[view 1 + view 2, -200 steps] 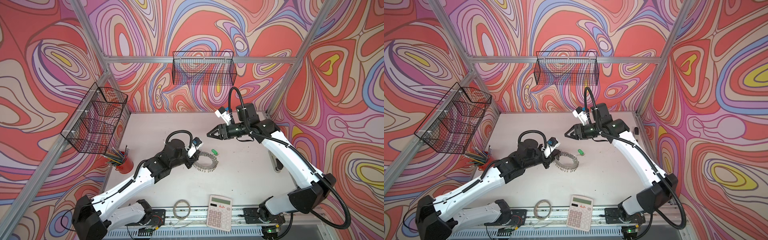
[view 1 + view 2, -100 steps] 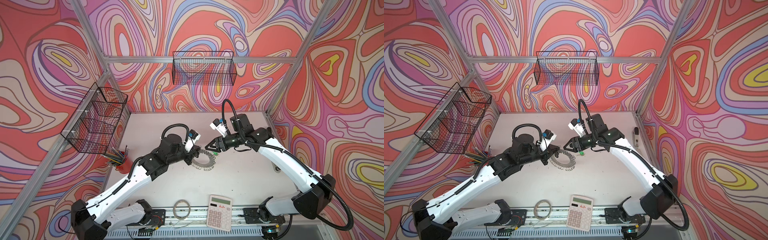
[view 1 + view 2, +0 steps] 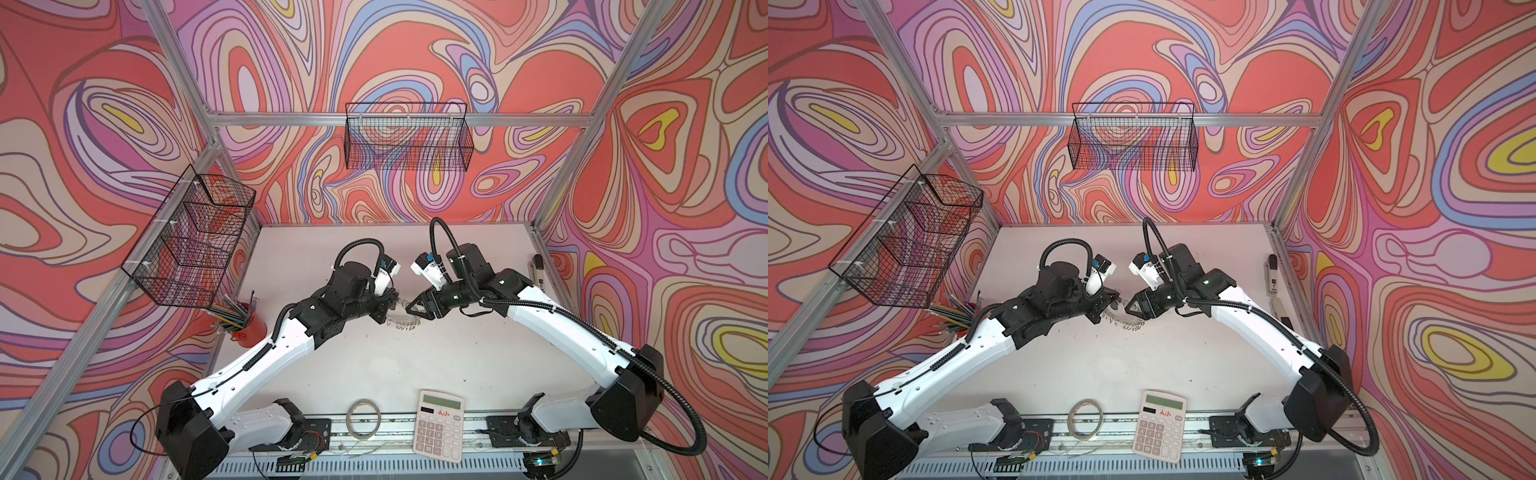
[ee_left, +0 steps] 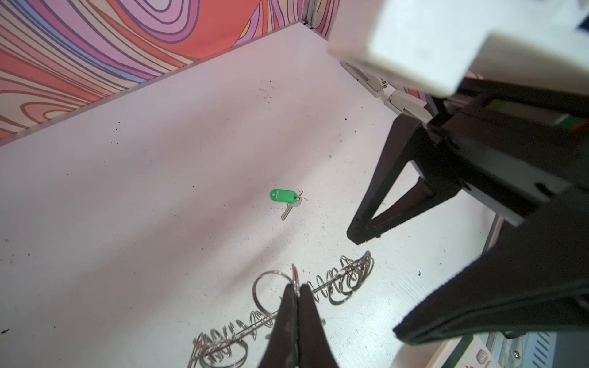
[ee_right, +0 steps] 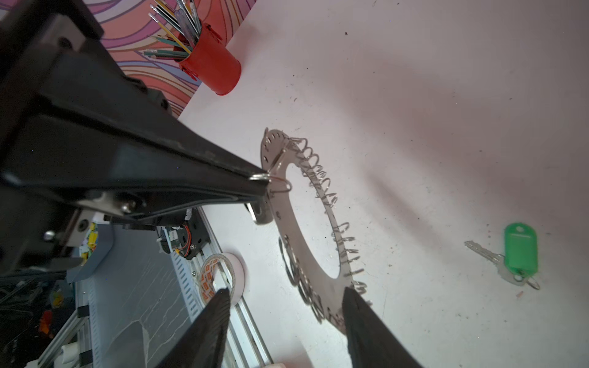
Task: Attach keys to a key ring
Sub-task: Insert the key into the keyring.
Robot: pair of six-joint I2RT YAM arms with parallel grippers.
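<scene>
**Left gripper pinches a loop, right gripper is open**

Your left gripper [image 4: 298,288] is shut tight. It pinches one small wire loop on the rim of the key ring [image 5: 296,229], and the grey disc sits tilted, not flat. The right wrist view shows the same pinch, with the black fingertips [image 5: 242,173] pressed together on that loop.

Your right gripper [image 5: 285,294] is open and holds nothing. Its two fingers stand wide apart. The end of the disc far from the pinch sits between them, very near one finger [image 5: 366,318]. You cannot tell if that finger touches the metal.

The key with the green tag [image 4: 283,195] lies flat on the white table [image 4: 159,191]. It is apart from the disc and from both grippers.

In both top views the two grippers point at each other near the middle of the table. A red cup of pencils [image 3: 249,328] stands by the left wall. A calculator [image 3: 438,424] and a roll of tape [image 3: 365,417] lie at the front edge.
</scene>
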